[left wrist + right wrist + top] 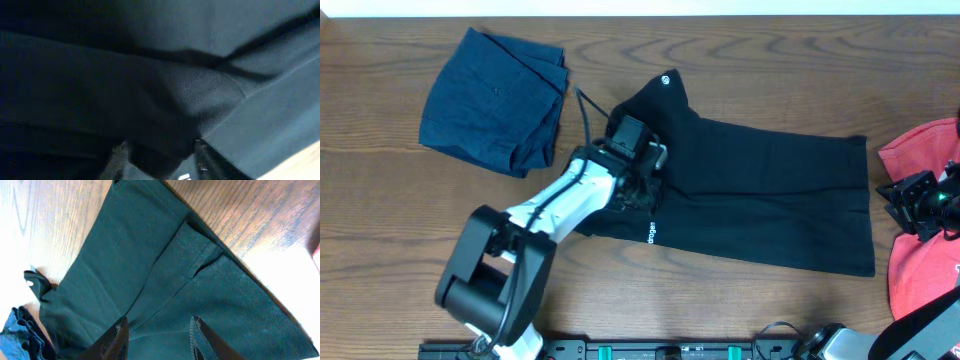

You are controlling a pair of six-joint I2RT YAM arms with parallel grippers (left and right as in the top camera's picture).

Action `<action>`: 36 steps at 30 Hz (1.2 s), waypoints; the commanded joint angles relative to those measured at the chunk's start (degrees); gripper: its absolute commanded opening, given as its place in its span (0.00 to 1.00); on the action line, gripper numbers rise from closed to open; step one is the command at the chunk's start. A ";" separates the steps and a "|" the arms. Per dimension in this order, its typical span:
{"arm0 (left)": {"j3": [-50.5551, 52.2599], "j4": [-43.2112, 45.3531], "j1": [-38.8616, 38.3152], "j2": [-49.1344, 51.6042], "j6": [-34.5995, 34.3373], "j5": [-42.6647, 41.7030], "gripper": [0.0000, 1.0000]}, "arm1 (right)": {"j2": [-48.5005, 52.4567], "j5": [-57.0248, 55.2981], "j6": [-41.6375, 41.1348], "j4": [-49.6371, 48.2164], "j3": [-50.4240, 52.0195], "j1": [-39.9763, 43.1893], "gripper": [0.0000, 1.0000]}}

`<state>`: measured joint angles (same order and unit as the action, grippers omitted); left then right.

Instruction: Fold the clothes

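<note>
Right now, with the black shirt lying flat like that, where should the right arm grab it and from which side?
Probably the black shirt's right-hand hem, approached from the right, where the right gripper hovers with jaws apart. That edge lies flat, straight and bare on the table, while the left gripper already works the bunched collar end.

1. Black T-shirt (760, 190): small white lettering near the lower fold, partly hidden, its visible end reading "drogen".
2. Black T-shirt, upper tip: small white ring-shaped mark; no letters legible in it.
3. Left wrist view: white print fragment at the bottom edge, illegible.
</note>
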<state>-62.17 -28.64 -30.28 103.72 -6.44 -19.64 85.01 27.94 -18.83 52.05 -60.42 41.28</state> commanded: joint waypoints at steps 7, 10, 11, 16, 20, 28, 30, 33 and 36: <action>-4.09 -5.27 -1.57 -0.50 0.87 2.43 0.11 | -0.70 1.03 0.59 0.33 -1.01 -0.44 0.38; -7.48 -6.21 -1.57 -1.05 2.01 2.40 0.10 | -0.70 1.01 0.46 0.24 -1.01 -0.44 0.38; -8.50 -5.73 -1.57 -1.05 2.71 2.40 0.11 | -0.70 1.01 0.44 0.22 -1.01 -0.44 0.38; -9.25 -0.44 -1.57 -0.72 8.26 5.53 0.11 | -0.70 1.01 0.46 0.24 -1.01 -0.44 0.38; -9.20 2.16 -1.57 0.20 14.01 8.90 0.11 | -0.70 1.01 0.46 0.24 -1.01 -0.44 0.38; -9.20 9.05 -1.57 1.53 15.80 9.16 0.37 | -0.70 0.74 0.46 0.28 -0.98 -0.48 0.38; -9.22 9.14 -1.57 1.51 15.61 9.27 0.54 | -0.70 0.74 0.48 0.39 -0.94 -0.48 0.38; -9.42 5.25 -1.51 1.07 13.86 11.93 0.63 | -0.68 0.74 0.48 0.55 -0.94 -0.48 0.38; -9.44 -2.14 -1.51 -0.11 11.19 12.72 0.68 | -0.70 0.74 0.48 0.72 -0.92 -0.48 0.38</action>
<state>-71.02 -27.33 -31.90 104.49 7.27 -9.02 85.01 28.32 -18.83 52.64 -60.42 41.28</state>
